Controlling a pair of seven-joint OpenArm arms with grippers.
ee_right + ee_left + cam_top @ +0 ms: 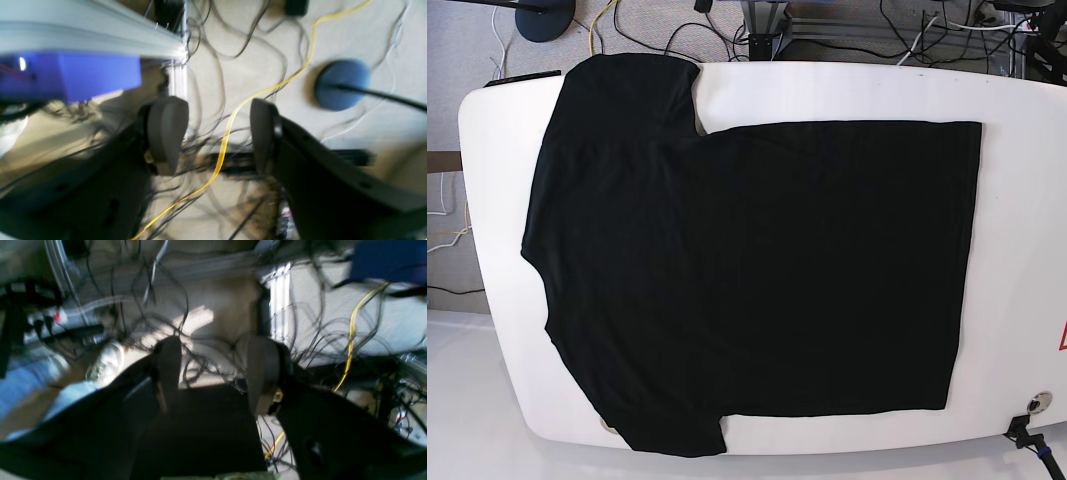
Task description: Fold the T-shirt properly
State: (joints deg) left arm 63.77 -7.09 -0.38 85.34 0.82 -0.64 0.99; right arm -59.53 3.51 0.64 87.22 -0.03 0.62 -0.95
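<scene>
White table carries the T-shirt spread flat, plain black face up, while left gripper and right gripper each show parted, empty jaws with cable-strewn floor beyond the fingertips.

The left pincer is built of black angular shells, tipped with rounded dark grey pads. The right pincer is formed alike, its paler grey oval pads mounted on black bodies.
</scene>
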